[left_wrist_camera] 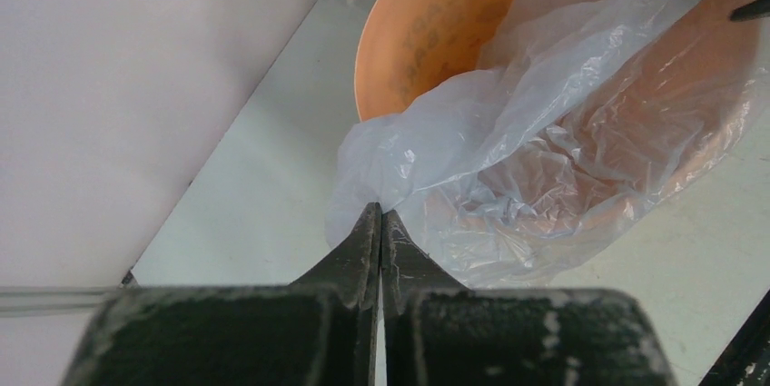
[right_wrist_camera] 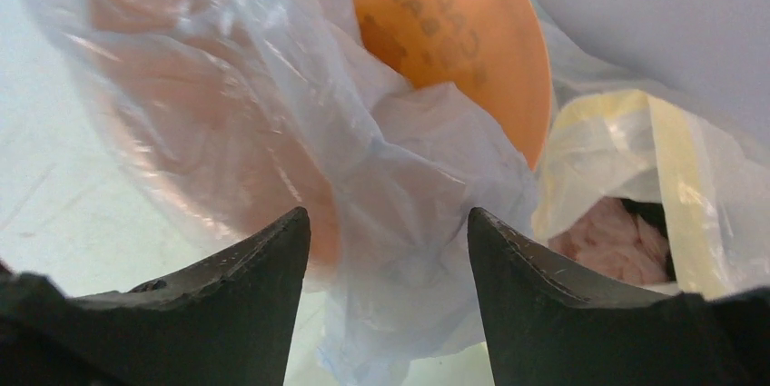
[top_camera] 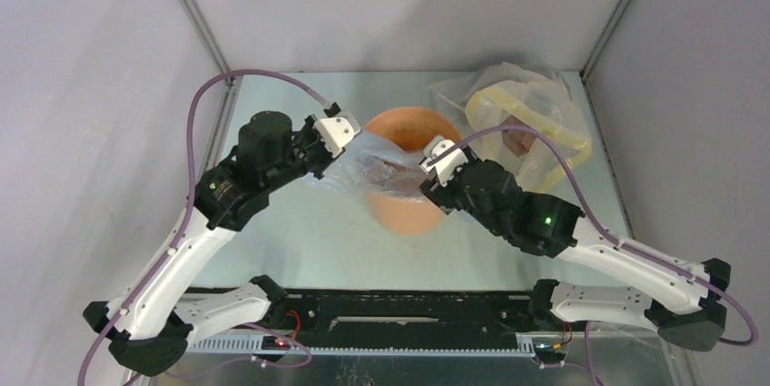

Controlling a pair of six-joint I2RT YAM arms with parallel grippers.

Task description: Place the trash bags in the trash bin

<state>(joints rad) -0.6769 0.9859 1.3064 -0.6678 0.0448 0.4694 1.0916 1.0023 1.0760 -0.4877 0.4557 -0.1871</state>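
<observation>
- Crumpled clear plastic bundle [top_camera: 545, 104] with a yellow band, at the far right corner of the worktop [top_camera: 300, 241]. My right wrist view shows a pinkish-brown patch inside it.
- Worktop pale and smooth.
- Grey walls [top_camera: 399, 4] on three sides.
- Black rail [top_camera: 409, 306] along my near edge.

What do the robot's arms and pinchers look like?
The left arm and right arm have smooth white shells near their bases and chunky black joints higher up. A looping purple cable runs along each one. A tiny green light glows on the right arm. The left gripper and right gripper are black and pointed, with pale scuffs.
</observation>
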